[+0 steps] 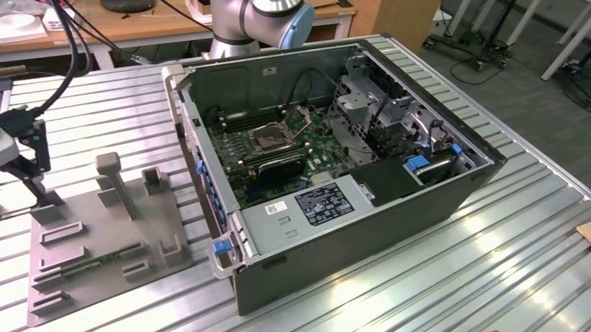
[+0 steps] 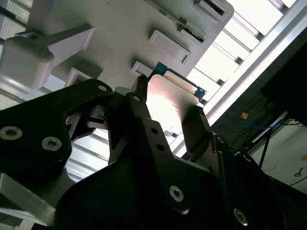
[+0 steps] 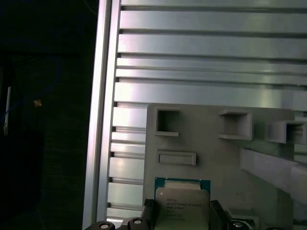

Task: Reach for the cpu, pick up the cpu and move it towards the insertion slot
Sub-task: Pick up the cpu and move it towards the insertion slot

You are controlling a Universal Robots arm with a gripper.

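The cpu (image 3: 182, 203), a small square chip with a pale metal face and a green rim, sits between my gripper's two black fingers in both wrist views. The fingers press on two opposite edges of the cpu (image 2: 165, 103), so my gripper (image 2: 168, 108) is shut on it. In the exterior view my gripper (image 1: 43, 197) stands at the far left over the grey plastic fixture (image 1: 102, 235), at its back corner. I cannot tell whether the chip has left the fixture's surface. The insertion slot (image 1: 274, 138) lies on the green board inside the open computer case, well to the exterior view's right of my gripper.
The open computer case (image 1: 369, 228) stands mid-table with drive bays and cables inside. Upright posts (image 1: 113, 181) rise from the fixture close to my gripper. A memory stick (image 1: 93, 263) lies in the fixture. The slotted aluminium table (image 1: 480, 277) has its edge near the fixture (image 3: 103, 143).
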